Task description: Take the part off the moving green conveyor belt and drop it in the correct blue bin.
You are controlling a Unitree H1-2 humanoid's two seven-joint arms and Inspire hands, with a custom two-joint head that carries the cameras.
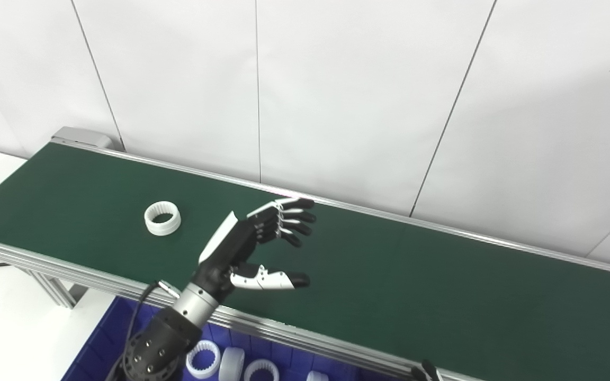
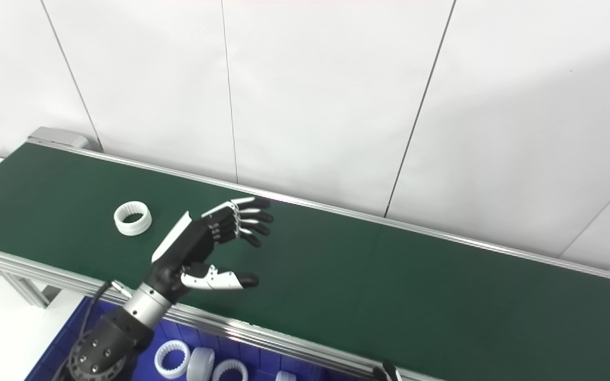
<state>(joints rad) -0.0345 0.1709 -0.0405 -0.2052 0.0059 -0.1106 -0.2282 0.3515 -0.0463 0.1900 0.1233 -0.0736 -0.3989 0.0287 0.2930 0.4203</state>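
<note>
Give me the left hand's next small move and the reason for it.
Probably shift the left hand leftward and down toward the ring, fingers apart. The hand is open over the belt, holding nothing, while the ring lies flat on the belt to its left, untouched.

Right hand (image 1: 425,372): only dark tips show at the bottom edge; pose unreadable. Blue bin (image 1: 93,349) cut off below, partly masked by the left forearm. Green conveyor belt (image 1: 442,286) runs off right edge.
</note>
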